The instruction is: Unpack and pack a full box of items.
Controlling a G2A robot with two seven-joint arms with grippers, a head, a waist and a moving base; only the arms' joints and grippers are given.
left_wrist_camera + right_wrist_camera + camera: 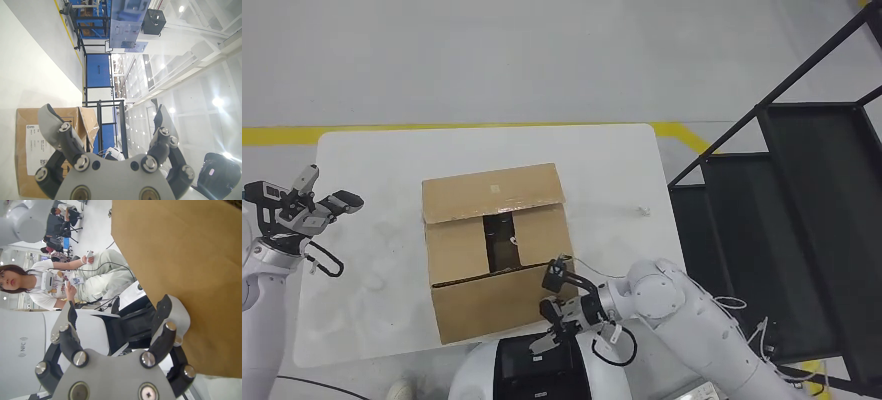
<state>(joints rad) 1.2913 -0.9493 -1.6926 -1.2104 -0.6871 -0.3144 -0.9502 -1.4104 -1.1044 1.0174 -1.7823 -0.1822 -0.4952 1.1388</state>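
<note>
Box [457, 250], brown corrugated cardboard: is being stood near the middle of the white table [372, 170], toward the robot-side edge.
flaps: far flap [492, 190] is being held folded back. Two side flaps [542, 240] are being left folded inward, with a dark gap [500, 240] between them. Near flap [492, 305] is being splayed outward toward the robot. Contents are being hidden by the gap's shadow.
right gripper [118, 309]: jaws are being held wide apart with nothing between them, at the near flap's right corner. One finger [175, 315] is lying against or just beside the cardboard; contact cannot be told.
left gripper [105, 123]: is being held spread and empty over the table's left edge, well apart from the box.
handling: box is being judged heavy, since the task calls it full. Walls are being judged stiff. Flaps are likely springy at the crease and easily torn or creased at corners. Surface is matte, so little slip is being expected.
grip: a flap is best being taken at its free edge, mid-span rather than at a corner. For a whole-box move, both opposite walls are best being clamped low, never the flaps.
</note>
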